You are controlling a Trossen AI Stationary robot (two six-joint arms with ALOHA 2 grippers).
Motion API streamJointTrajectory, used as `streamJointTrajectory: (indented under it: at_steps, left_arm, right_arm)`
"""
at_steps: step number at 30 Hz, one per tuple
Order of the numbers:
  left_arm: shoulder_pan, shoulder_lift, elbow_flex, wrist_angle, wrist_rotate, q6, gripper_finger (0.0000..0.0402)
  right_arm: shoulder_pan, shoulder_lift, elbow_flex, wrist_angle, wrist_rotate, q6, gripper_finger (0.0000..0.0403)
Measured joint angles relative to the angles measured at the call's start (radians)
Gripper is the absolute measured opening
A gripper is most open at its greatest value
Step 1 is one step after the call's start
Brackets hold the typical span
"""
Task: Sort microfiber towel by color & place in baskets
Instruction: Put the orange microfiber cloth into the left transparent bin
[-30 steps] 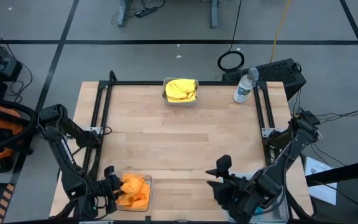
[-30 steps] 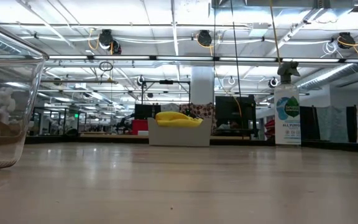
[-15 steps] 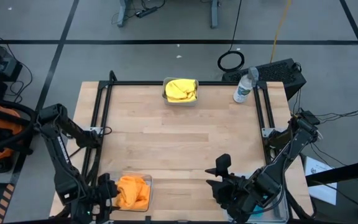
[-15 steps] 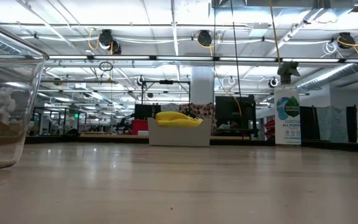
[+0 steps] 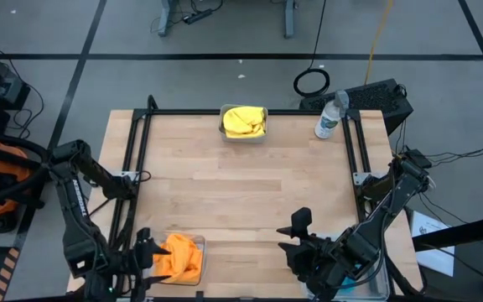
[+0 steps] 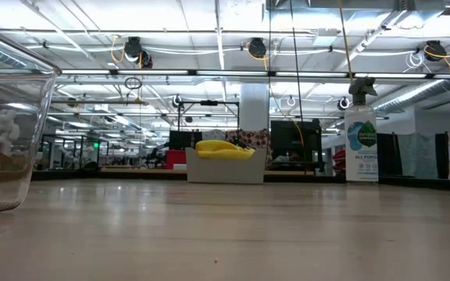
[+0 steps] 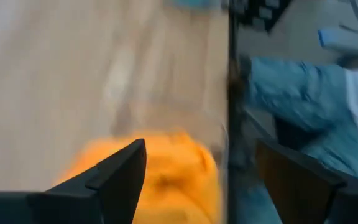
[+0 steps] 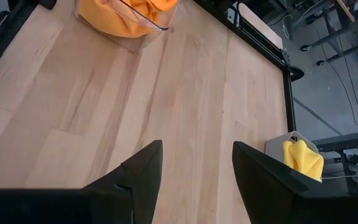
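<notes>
Left gripper (image 5: 143, 252): at table's near left corner, just beside the orange towels (image 5: 179, 256), jaws spread, nothing held. Orange towels: heaped in a clear basket (image 5: 198, 270) at near left edge; seen also past the left gripper (image 7: 197, 180).

Right gripper (image 5: 296, 235): over near right edge, jaws parted, empty, well apart from any cloth.

Yellow towels (image 5: 244, 119): piled in the small greyish basket (image 5: 243, 136) at the far edge, centre.

Spray bottle (image 6: 361, 140): upright at far right; label read "ALL PURPOSE" in part, the rest too small to read.

Wooden table (image 5: 241, 193): bare between the two baskets.
</notes>
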Motion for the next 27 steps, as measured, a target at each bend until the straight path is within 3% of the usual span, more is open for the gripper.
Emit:
streamJointTrajectory:
  at_steps: [4,10,12,22,27]
  left_arm:
    - [0.019,0.014,-0.04,0.084,-0.153,0.15,0.0298]
    - [0.06,0.09,-0.121,0.393,-0.042,0.414,0.025]
    - [0.069,0.123,-0.127,0.42,-0.006,0.434,0.0221]
    - [0.044,0.168,-0.127,0.079,0.076,0.088,0.0018]
    - [-0.009,0.168,-0.127,-0.036,0.106,-0.05,0.002]
  right_arm:
    - [0.0,0.0,0.0,0.0,0.0,0.005,0.0187]
    - [0.0,0.0,0.0,0.0,0.0,0.019,0.0187]
    - [0.0,0.0,0.0,0.001,0.001,0.019,0.0187]
    - [-0.015,0.011,-0.002,0.012,0.003,0.019,0.0187]
    - [-0.019,0.013,-0.021,0.042,0.005,0.005,0.0187]
